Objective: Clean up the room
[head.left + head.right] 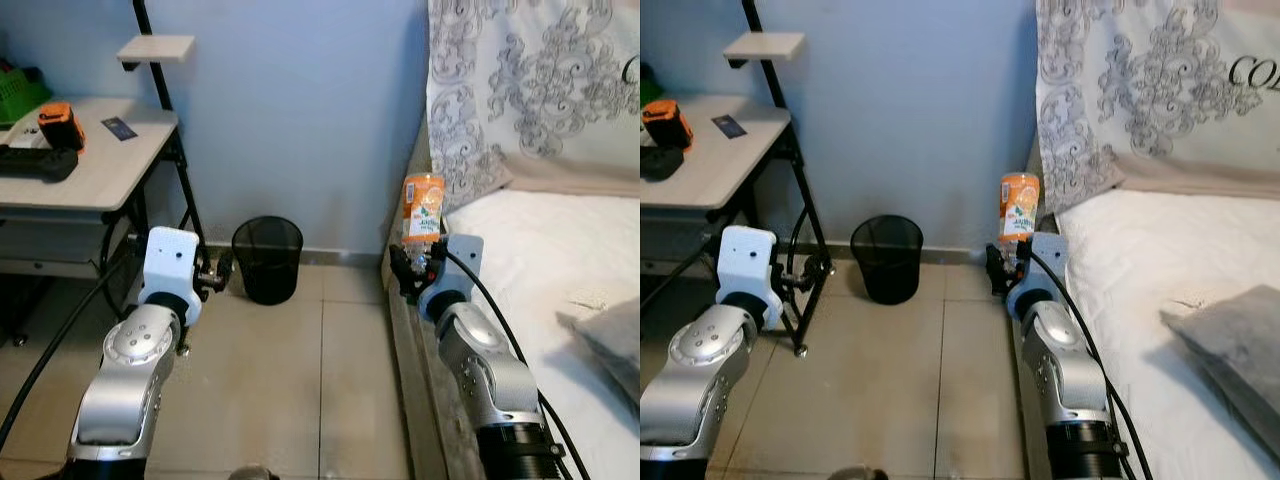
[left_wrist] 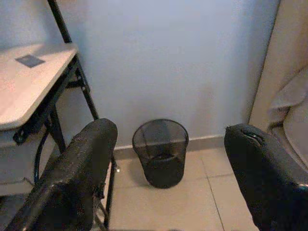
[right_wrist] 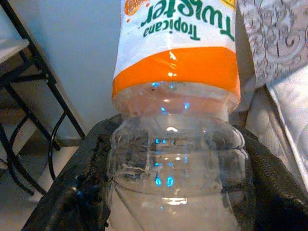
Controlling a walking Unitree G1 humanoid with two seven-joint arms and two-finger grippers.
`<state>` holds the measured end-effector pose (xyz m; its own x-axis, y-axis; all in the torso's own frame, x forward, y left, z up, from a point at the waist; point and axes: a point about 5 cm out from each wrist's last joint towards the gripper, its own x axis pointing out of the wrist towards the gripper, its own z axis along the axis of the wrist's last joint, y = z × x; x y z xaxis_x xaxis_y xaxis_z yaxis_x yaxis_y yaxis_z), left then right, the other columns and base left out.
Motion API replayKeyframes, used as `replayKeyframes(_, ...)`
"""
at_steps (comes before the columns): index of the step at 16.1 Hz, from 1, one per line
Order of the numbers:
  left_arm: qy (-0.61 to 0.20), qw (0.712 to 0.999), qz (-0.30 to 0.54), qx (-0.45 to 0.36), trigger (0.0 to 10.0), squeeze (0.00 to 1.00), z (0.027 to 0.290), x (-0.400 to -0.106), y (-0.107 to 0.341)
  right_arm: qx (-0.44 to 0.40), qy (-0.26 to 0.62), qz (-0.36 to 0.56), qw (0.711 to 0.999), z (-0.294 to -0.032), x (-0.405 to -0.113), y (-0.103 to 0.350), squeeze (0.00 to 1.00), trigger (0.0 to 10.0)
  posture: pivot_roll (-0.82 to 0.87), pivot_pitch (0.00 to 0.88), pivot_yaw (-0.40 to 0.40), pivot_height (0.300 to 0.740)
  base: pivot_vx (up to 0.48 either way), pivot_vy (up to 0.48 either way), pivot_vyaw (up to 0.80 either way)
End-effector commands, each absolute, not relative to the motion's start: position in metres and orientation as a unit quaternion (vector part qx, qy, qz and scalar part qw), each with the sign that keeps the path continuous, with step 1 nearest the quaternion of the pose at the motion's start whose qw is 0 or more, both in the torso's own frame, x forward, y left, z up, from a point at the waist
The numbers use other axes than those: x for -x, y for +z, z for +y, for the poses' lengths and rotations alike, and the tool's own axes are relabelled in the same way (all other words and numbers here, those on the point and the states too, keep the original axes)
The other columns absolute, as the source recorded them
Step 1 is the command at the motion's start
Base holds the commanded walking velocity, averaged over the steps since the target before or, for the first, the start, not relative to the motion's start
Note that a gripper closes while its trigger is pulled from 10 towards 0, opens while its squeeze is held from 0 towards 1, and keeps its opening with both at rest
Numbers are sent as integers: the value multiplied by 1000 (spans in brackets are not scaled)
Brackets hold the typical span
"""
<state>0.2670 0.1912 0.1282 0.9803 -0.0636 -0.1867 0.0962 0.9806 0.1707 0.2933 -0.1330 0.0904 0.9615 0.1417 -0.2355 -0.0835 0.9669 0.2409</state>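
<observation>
My right gripper [image 1: 418,262] is shut on a clear plastic bottle [image 1: 422,208] with an orange and white label, held upside down beside the bed's left edge. In the right wrist view the bottle [image 3: 175,120] stands between the two black fingers [image 3: 72,192]. A black mesh wastebasket [image 1: 267,258] stands on the tiled floor against the blue wall, left of the bottle. My left gripper [image 1: 212,278] is raised to the left of the basket; in the left wrist view its fingers [image 2: 77,183] stand wide apart and hold nothing, with the wastebasket [image 2: 160,151] beyond them.
A white desk [image 1: 90,170] on black legs stands at the left with an orange and black tool [image 1: 60,125] and a card on it. A bed [image 1: 540,260] with a patterned pillow [image 1: 530,80] takes up the right. Tiled floor [image 1: 290,380] lies between them.
</observation>
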Motion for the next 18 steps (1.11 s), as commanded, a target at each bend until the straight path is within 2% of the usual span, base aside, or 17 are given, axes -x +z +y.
replayKeyframes(1,-47,991,90,-92,10000,0,189,-269,130,-108,64,118,985,-133,-297,94,0,10000,69,0,-17,740,352,0,0)
replayKeyframes(4,-48,991,89,-89,10000,0,189,-271,129,-110,60,122,985,-134,-299,95,0,10000,59,0,-14,740,359,0,533)
replayKeyframes(12,-56,990,89,-94,10000,0,189,-271,129,-120,52,124,984,-135,-302,92,0,10000,74,0,-6,740,363,0,0)
replayKeyframes(18,-58,989,88,-100,10000,0,192,-271,125,-88,76,128,985,-132,-303,93,0,10000,59,0,-10,740,360,0,0)
